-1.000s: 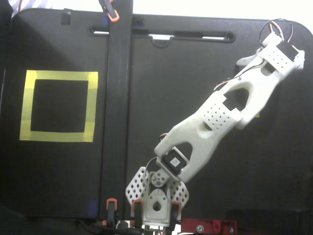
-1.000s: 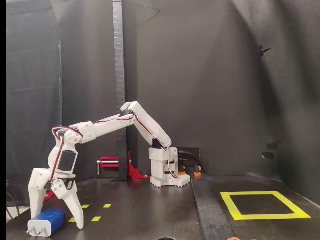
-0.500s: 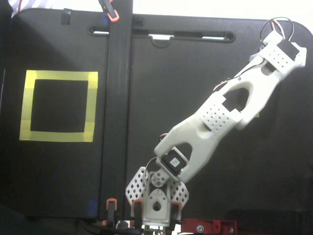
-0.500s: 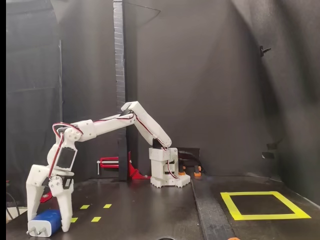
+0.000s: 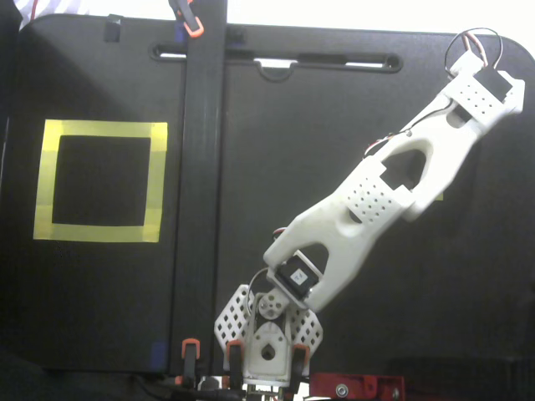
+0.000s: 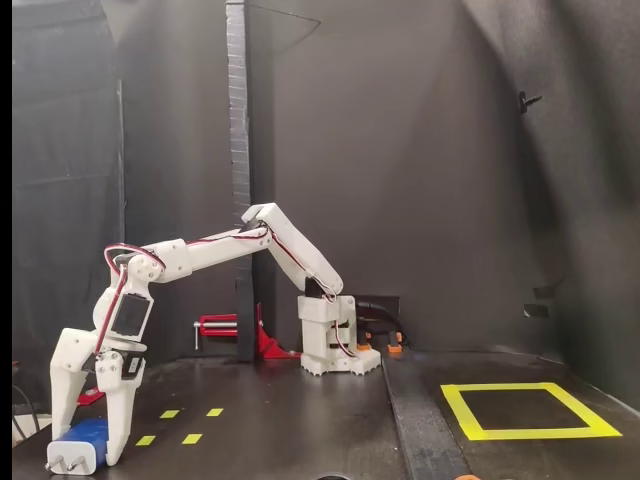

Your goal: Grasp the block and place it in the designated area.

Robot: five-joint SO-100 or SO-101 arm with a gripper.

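Observation:
In a fixed view from the side, the dark-blue block [image 6: 88, 434] lies on the black table at the far left, its silver prongs [image 6: 60, 463] pointing left. My white gripper [image 6: 86, 455] stands over it, pointing down, with one finger on each side pressed against it; the block rests on the table. In a fixed view from above, the wrist [image 5: 481, 90] at the top right hides both gripper and block. The designated area, a yellow-taped square, lies far across the table [image 6: 528, 433] [image 5: 100, 129].
Small yellow tape marks [image 6: 190, 438] lie just right of the gripper. A raised black strip [image 5: 201, 192] runs across the table between arm and square. The arm's base [image 6: 335, 350] stands at the table's edge, with a red clamp [image 6: 225, 325] beside it.
The gripper has moved left over the block, and its fingers have narrowed from a wide spread to close against the block's sides. The block has shifted slightly left.

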